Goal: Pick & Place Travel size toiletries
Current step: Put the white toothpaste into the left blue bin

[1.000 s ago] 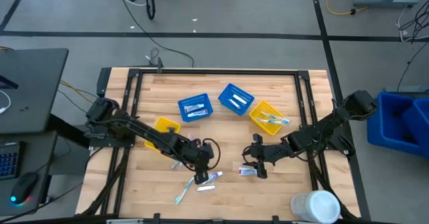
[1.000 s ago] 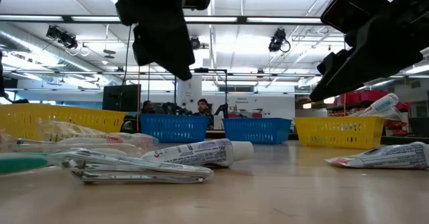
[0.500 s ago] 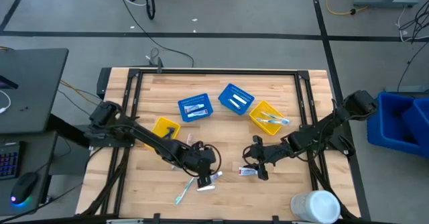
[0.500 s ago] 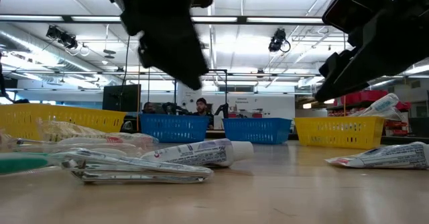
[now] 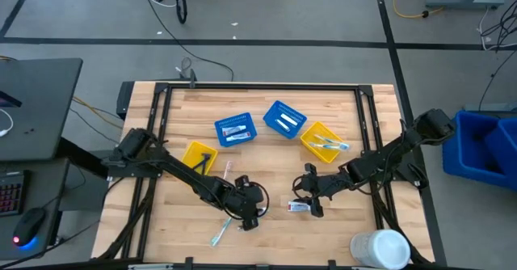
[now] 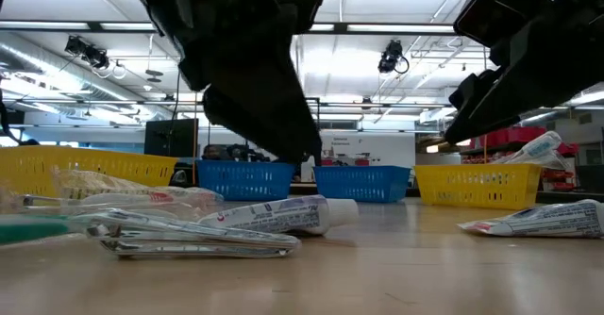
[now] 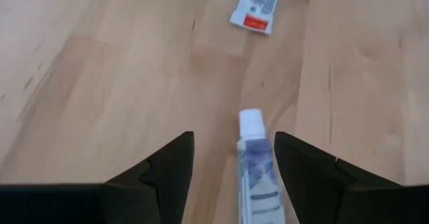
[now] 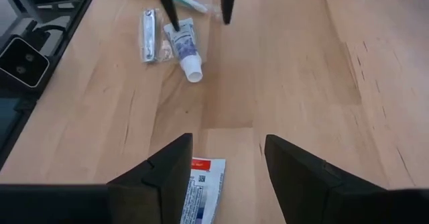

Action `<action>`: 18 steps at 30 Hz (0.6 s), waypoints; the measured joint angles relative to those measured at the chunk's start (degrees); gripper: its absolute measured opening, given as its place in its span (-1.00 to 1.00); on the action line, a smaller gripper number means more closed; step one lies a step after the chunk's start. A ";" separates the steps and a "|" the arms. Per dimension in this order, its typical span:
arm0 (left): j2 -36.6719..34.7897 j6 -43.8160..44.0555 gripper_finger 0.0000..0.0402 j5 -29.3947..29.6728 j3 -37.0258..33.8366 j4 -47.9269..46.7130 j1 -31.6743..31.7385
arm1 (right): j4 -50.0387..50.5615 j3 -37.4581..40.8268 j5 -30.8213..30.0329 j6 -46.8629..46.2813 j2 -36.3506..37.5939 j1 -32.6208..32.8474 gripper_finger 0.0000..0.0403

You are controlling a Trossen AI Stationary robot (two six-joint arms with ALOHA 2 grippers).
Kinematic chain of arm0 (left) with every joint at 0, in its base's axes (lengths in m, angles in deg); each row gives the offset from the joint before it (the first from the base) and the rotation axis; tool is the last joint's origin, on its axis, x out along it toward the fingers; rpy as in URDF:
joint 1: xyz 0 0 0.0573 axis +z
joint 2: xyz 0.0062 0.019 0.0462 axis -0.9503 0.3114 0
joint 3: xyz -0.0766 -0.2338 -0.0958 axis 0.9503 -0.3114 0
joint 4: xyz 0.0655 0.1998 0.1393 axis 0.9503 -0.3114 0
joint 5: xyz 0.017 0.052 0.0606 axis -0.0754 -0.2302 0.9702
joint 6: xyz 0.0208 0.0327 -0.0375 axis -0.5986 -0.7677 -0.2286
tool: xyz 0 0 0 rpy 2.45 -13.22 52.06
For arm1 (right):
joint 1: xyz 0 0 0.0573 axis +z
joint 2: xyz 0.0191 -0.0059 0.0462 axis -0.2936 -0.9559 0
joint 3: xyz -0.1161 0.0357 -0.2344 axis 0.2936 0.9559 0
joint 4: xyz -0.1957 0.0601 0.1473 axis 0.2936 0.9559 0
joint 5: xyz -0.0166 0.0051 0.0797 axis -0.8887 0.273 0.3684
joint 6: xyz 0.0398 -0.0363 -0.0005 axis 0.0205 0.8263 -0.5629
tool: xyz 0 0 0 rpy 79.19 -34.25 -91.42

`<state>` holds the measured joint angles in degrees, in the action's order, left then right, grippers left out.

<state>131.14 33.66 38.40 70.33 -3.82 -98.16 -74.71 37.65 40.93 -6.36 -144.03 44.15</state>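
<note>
Two pincers work the near half of the wooden surface [image 5: 266,141]; entries run left to right, each placed relative to the white tube with the blue-violet label [image 7: 258,177].

1. Yellow basket [image 5: 200,155], left: well apart from the tube, toward the far-left side.
2. Teal toothbrush [image 5: 218,234]: just beside the tube, on its left.
3. Left pincer [image 7: 231,163]: released, fingers spread wide, poised directly over the tube, one finger on either side, not yet touching. Judgement: the step in hand is the pick. Lower straight down, keep the tube centred between the fingers, close across the body rather than the white cap, and avoid the metal clipper-like item [image 8: 149,35] lying close beside it.
4. Two blue baskets [image 5: 235,129] [image 5: 283,119]: far side, well apart from the tube; both hold small items.
5. Flat sachet with a red band [image 8: 198,194]: near the tube, on its right.
6. Right pincer [image 8: 224,160]: parted, empty, hanging above the sachet.
7. Second yellow basket [image 5: 321,142]: well apart, right and farther back, toothbrushes inside.

Writing: small print on tube and sachet, none legible; no brand readable.
</note>
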 joint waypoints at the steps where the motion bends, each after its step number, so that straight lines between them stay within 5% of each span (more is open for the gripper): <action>1: 0.64 -0.07 0.08 -0.02 0.18 1.46 0.00 | 0.33 0.00 0.00 -0.01 -0.02 0.00 -0.01; 18: 0.89 0.65 0.08 1.62 0.20 1.60 -0.70 | 0.87 0.02 0.02 -0.01 -0.09 0.00 0.02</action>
<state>132.03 34.30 40.03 70.53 -2.22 -98.86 -73.84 37.66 40.95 -6.38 -144.12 44.15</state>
